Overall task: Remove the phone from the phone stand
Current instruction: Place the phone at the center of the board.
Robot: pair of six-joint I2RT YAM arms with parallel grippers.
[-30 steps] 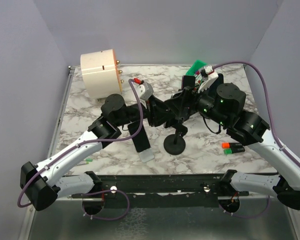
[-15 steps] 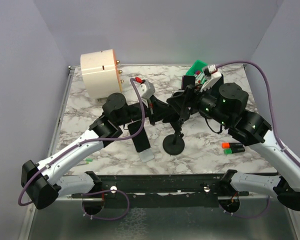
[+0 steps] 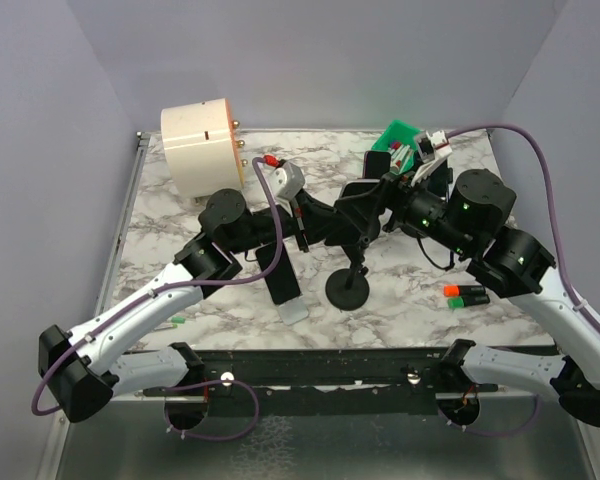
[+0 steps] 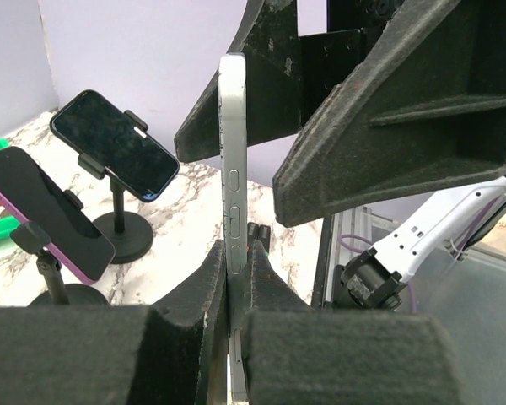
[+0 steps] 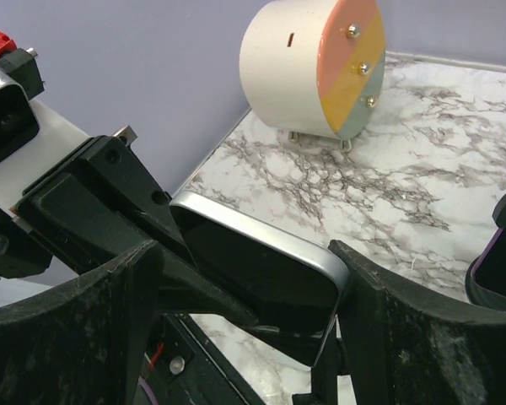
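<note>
Looking down from overhead, the camera saw two robot arms meeting above the middle of a white marble table (image 3: pixel 170 250), their black bodies crowding the centre. Of the task's things, only the phone stand (image 3: pixel 348 288) showed clearly there, its round black base on the marble on the near side of the left gripper (image 3: pixel 315 222) and the right gripper (image 3: pixel 365 205).

The wrist cameras filled the gap. The left wrist view showed the phone (image 4: pixel 233 169) edge-on, silver-rimmed and upright. The left gripper's two fingers were clamped on its lower part, one against each face. The right wrist view showed the same phone's dark glass and rounded corner between the right gripper's fingers (image 5: pixel 76 321). These were spread wide on either side, and whether they touched it could not be told. Whether the phone sat in the stand's clamp could not be told either.

Beyond the left gripper's fingers, to their left, stood two more stands, one holding a black phone (image 4: pixel 114 152), the other a purple-edged phone (image 4: pixel 46 211). The overhead view did not show these clearly. Beyond the right gripper's fingers stood a cream cylinder (image 5: pixel 312 63) with an orange, yellow and grey face. Overhead, a green bin (image 3: pixel 395 135) sat behind the right gripper, and a dark flat slab (image 3: pixel 278 272) lay on the marble on the near side of the left gripper. Plain lavender walls (image 3: pixel 310 60) enclosed the table.
</note>
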